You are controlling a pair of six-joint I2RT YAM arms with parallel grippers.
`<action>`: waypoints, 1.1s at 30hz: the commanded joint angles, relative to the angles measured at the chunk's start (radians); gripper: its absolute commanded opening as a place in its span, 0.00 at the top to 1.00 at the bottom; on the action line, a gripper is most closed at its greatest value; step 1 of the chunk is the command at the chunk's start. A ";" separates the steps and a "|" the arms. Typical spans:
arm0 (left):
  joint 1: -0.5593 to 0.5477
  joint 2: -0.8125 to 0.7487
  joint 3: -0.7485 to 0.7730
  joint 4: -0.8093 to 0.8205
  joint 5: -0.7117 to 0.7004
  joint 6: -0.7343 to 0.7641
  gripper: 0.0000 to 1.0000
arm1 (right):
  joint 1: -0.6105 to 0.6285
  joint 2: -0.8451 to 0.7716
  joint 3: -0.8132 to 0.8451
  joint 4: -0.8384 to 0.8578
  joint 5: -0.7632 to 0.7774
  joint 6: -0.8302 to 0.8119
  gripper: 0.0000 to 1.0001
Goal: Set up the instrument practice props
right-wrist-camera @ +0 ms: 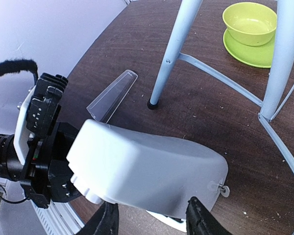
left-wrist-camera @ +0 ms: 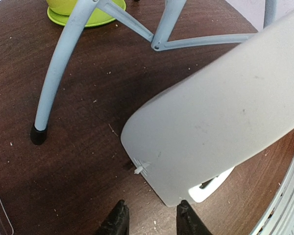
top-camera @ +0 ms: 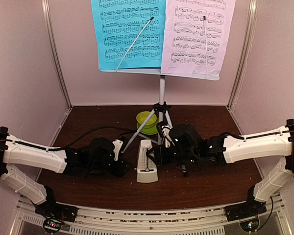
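Note:
The music stand [top-camera: 186,72] stands on its silver tripod [top-camera: 161,98] at the back, with a blue sheet [top-camera: 127,34] and a pink sheet [top-camera: 196,34] on it. The cream metronome [top-camera: 147,169] stands in front of the tripod, between both grippers. My right gripper [right-wrist-camera: 152,220] has its fingers against both sides of the metronome [right-wrist-camera: 147,166] near its top. My left gripper [left-wrist-camera: 153,218] is open over bare table, its fingers just to the left of the metronome [left-wrist-camera: 225,112]. The clear cover [right-wrist-camera: 112,95] lies on the table beyond the metronome, next to the left arm.
A lime-green bowl on its saucer [top-camera: 147,120] sits behind the metronome between the tripod legs [left-wrist-camera: 59,73]. One leg's black foot [right-wrist-camera: 152,104] rests close to the clear cover. Pale walls close in the table on three sides.

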 commanded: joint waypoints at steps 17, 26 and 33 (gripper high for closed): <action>-0.005 0.022 0.028 0.015 -0.011 0.022 0.65 | 0.000 -0.068 -0.079 0.016 0.036 0.014 0.62; -0.005 0.027 0.036 0.011 -0.012 0.032 0.65 | 0.001 -0.066 -0.077 0.026 0.010 0.018 0.33; -0.005 0.013 0.027 0.006 -0.019 0.033 0.65 | 0.015 -0.045 -0.043 0.030 0.004 0.010 0.16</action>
